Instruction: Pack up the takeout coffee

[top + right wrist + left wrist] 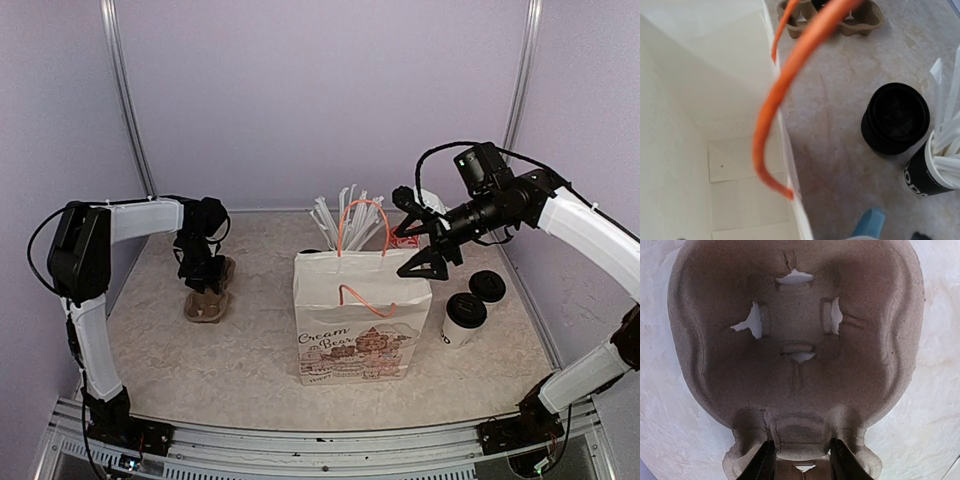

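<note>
Two lidded coffee cups point(465, 320) stand apart from the wide-open, empty right jaws; left jaws straddle the carrier point(205, 305), grip unclear.

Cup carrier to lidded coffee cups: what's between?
The white paper bag stands between cup carrier and lidded coffee cups, in the top view.

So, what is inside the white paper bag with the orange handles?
The white paper bag shows only its bare folded bottom in the right wrist view, nothing on it. Its left part lies outside the picture.
</note>
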Available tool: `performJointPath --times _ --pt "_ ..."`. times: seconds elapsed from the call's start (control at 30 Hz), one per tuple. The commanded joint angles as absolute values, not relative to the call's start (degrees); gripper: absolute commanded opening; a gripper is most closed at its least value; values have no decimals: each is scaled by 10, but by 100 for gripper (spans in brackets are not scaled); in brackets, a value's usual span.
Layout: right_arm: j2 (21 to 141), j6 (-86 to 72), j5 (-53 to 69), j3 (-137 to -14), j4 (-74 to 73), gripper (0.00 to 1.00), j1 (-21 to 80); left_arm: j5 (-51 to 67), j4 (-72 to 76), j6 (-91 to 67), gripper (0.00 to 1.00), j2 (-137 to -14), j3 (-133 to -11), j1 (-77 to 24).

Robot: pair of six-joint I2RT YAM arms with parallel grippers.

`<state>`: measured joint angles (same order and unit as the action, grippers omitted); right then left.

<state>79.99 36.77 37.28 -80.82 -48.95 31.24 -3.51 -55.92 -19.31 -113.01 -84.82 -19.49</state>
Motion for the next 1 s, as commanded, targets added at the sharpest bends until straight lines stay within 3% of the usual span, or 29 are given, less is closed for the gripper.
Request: performJointPath --times 0.0,0.5,0.97 --pt "806 368 380 -814 -487 86 316 -48 -559 -197 37 -1143 -864 -192" --pt "811 367 380 -818 -488 86 316 -44 -550 -197 38 -1143 -863 -193" --pt "810 367 380 -820 -489 86 316 -50 -569 -200 23 -1129 -867 -194"
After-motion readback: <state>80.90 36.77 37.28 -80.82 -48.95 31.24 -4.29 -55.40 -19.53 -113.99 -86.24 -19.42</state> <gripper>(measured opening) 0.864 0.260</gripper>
